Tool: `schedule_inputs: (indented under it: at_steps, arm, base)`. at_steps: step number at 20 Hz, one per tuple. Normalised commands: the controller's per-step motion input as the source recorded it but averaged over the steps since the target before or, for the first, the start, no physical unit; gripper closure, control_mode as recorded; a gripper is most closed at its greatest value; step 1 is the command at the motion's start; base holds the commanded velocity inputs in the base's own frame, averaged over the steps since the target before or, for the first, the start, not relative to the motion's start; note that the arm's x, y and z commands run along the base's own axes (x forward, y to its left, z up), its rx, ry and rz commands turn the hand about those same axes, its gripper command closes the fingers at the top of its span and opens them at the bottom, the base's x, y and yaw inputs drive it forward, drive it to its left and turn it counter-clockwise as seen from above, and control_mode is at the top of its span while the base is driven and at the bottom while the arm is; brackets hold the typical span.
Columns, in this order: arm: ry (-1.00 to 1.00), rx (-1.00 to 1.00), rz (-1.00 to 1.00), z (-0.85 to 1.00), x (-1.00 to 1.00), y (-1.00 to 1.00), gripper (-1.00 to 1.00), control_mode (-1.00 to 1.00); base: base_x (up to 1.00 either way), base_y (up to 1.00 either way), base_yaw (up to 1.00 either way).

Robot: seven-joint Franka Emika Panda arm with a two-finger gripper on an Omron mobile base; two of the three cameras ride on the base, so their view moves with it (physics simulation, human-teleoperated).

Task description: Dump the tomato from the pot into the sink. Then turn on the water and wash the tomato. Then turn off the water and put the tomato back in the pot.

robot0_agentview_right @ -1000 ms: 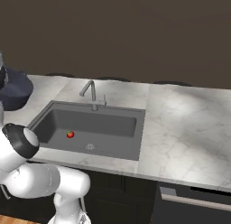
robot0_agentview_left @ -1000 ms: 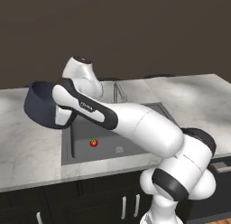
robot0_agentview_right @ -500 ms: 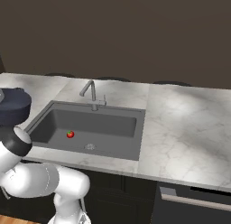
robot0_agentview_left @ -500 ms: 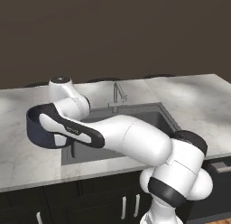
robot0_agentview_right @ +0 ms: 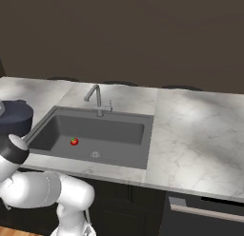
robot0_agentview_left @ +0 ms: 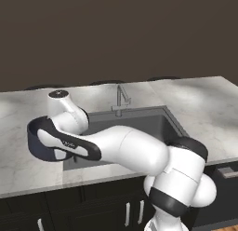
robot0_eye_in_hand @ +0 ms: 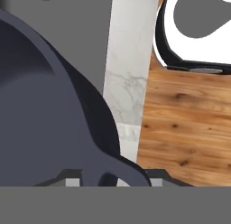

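Note:
The dark blue-grey pot (robot0_agentview_left: 37, 142) (robot0_agentview_right: 15, 117) sits upright and low over the counter just left of the sink (robot0_agentview_left: 142, 125) (robot0_agentview_right: 116, 128); I cannot tell whether it touches the counter. In the hand view its dark wall (robot0_eye_in_hand: 45, 119) looms large, and my gripper (robot0_eye_in_hand: 110, 180) is shut on the pot at its loop handle. My white arm crosses in front of the pot in the left base view. The small red tomato (robot0_agentview_right: 74, 141) lies on the sink floor, left of the round drain (robot0_agentview_right: 95, 154).
A thin grey faucet (robot0_agentview_left: 120, 100) (robot0_agentview_right: 97, 99) stands at the sink's back rim. Marble counter (robot0_agentview_right: 195, 130) stretches wide to the right of the sink. The hand view looks past the counter's front edge (robot0_eye_in_hand: 128, 83) to the wooden floor (robot0_eye_in_hand: 185, 128).
My arm has swung left and down with the pot, from tilted above the sink's left edge to upright over the counter beside it. The tomato has stayed put.

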Motion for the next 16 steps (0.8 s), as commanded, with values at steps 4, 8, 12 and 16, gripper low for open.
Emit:
schedule_inputs:
  at_steps: [4, 8, 12, 16]
  arm:
    - [0.0, 0.0, 0.0, -0.3, 0.0, 0.13, 1.0, -1.0]
    - [0.0, 0.0, 0.0, -0.3, 0.0, 0.28, 1.0, -1.0]
    - [0.0, 0.0, 0.0, -0.2, 0.0, 0.34, 1.0, -1.0]
    - [0.0, 0.0, 0.0, -0.09, 0.05, 0.27, 1.0, -1.0]
  base:
    - [0.0, 0.0, 0.0]
    - [0.0, 0.0, 0.0]
    - [0.0, 0.0, 0.0]
    - [0.0, 0.0, 0.0]
